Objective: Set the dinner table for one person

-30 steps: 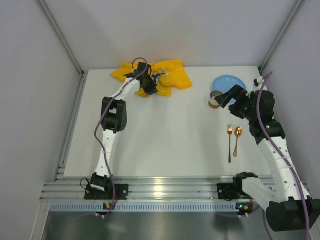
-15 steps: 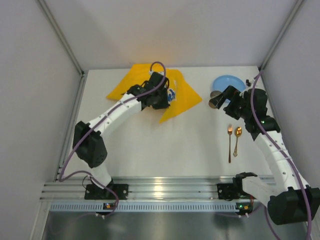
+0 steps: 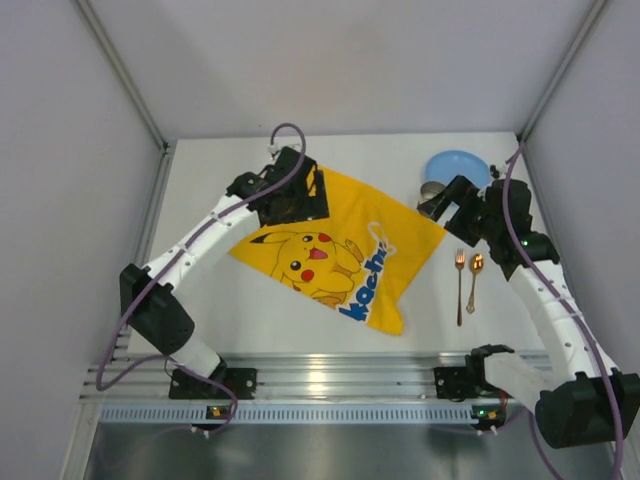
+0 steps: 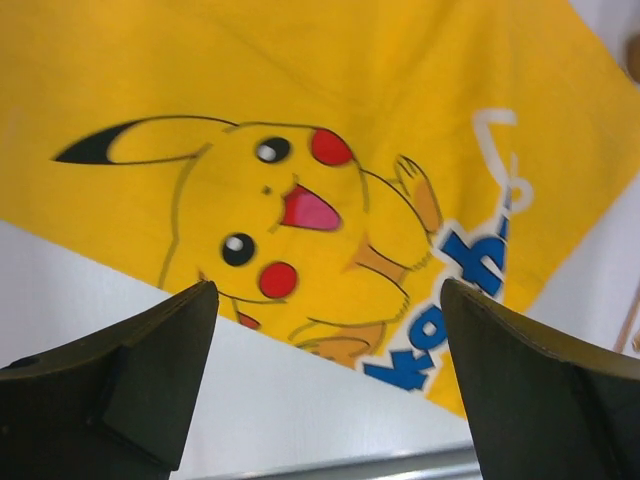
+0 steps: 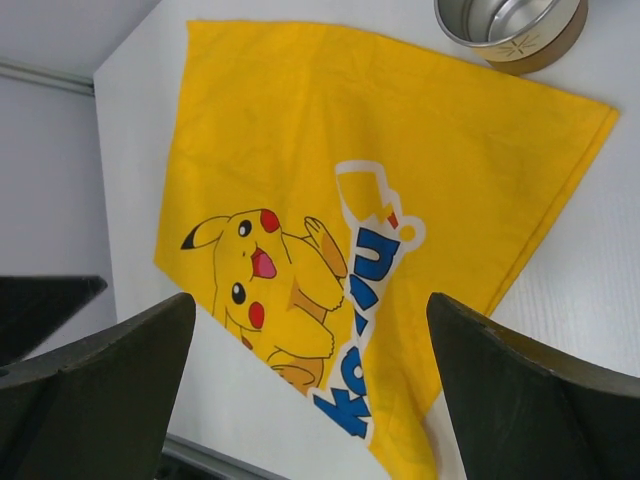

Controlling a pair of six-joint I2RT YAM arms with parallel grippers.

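Observation:
The dinner table (image 3: pixel 250 310) is a white top with a silver rail (image 3: pixel 330 375) along its near edge. A yellow Pikachu-print cloth (image 3: pixel 335 250) lies spread flat on it like a diamond, also seen in the left wrist view (image 4: pixel 300 90) and the right wrist view (image 5: pixel 420 130). My left gripper (image 3: pixel 298 200) hovers over the cloth's far left corner, open (image 4: pixel 328 300), with nothing between its fingers. My right gripper (image 3: pixel 438 203) hangs by the cloth's right corner, open (image 5: pixel 310 305) and empty.
A blue plate (image 3: pixel 460 165) sits at the back right. A small metal cup (image 3: pixel 431 192) (image 5: pixel 510 25) stands just in front of it, near the cloth's right tip. A gold fork (image 3: pixel 460 285) and spoon (image 3: pixel 474 280) lie side by side at the right.
The cloth was bunched at the back in my shut left gripper. It has been drawn forward and spread flat, and the left gripper has opened and let go. The right arm shifted slightly.

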